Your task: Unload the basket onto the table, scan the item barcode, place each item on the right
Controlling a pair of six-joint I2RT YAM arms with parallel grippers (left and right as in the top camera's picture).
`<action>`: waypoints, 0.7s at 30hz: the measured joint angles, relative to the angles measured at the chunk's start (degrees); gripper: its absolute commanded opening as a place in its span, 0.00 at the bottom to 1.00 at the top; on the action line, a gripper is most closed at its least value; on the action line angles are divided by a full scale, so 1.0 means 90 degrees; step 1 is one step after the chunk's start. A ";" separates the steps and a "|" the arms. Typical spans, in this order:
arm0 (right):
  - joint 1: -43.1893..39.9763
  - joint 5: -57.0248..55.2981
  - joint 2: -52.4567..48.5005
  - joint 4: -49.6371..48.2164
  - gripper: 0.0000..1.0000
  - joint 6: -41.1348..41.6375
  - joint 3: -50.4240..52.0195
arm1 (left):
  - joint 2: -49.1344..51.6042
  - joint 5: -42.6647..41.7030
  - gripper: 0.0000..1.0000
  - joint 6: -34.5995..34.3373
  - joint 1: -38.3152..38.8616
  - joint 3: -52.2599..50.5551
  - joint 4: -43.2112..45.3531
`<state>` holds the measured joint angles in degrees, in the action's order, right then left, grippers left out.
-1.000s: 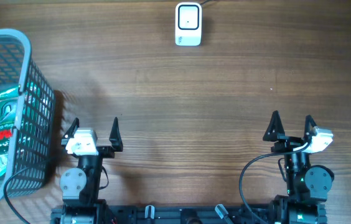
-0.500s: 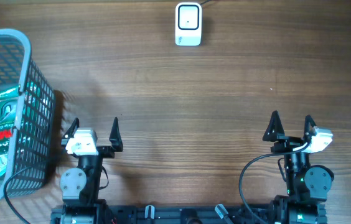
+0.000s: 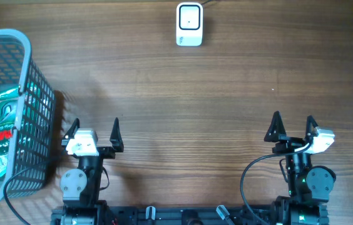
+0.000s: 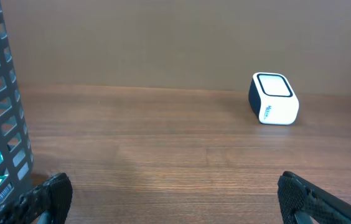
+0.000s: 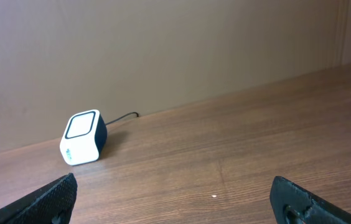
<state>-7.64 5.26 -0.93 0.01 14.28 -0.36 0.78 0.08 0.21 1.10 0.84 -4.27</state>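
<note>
Fingers of the left gripper are spread as wide as they go, and they hold nothing. Those of the right gripper are wide apart too, with nothing between them. Both grippers are held well above the near edge of the brown wooden table.

I think the job has not begun. No item is picked up, and nothing is in front of the small white box scanner with dark trim. It stands far ahead of the fingers, about midway between the two grippers. All of it is left to do: pick an item, carry it to the scanner, and show its striped code.

The items lie in the tall grey plastic basket, just to the left of the left fingers. Its walls are a net of little square holes. Inside I see a shiny green packet and other crinkly packets, red and white. They look soft and slippery. The scanner is smooth with round corners. The table has long wood lines.
</note>
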 measured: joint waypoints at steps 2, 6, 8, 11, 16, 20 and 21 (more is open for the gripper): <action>0.0000 0.0000 -0.0061 0.0000 1.00 0.0000 0.0000 | 0.0000 0.0000 1.00 0.0000 0.0000 0.0000 0.0000; 0.0000 0.0000 -0.0124 0.0002 1.00 0.0000 0.0000 | 0.0000 0.0000 1.00 0.0000 0.0000 0.0000 0.0000; 0.0000 0.0000 -0.0124 0.0002 1.00 0.0000 0.0002 | 0.0000 0.0000 1.00 0.0000 0.0000 0.0000 0.0000; 0.0000 0.0000 -0.0124 0.0002 1.00 0.0000 0.0000 | 0.0000 0.0000 1.00 0.0000 0.0000 0.0000 0.0000; 0.0000 0.0000 -0.0124 0.0002 1.00 0.0000 0.0000 | 0.0000 0.0000 1.00 -0.0002 0.0000 0.0000 0.0000; 0.0000 0.0000 -0.0124 0.0002 1.00 0.0000 0.0000 | 0.0000 0.0000 1.00 -0.0002 0.0000 0.0000 0.0000; 0.0000 0.0000 -0.0124 0.0002 1.00 0.0000 0.0002 | 0.0000 0.0000 1.00 -0.0002 0.0000 0.0000 0.0000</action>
<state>-7.64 5.26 -2.04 0.03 14.28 -0.34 0.78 0.08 0.19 1.10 0.84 -4.27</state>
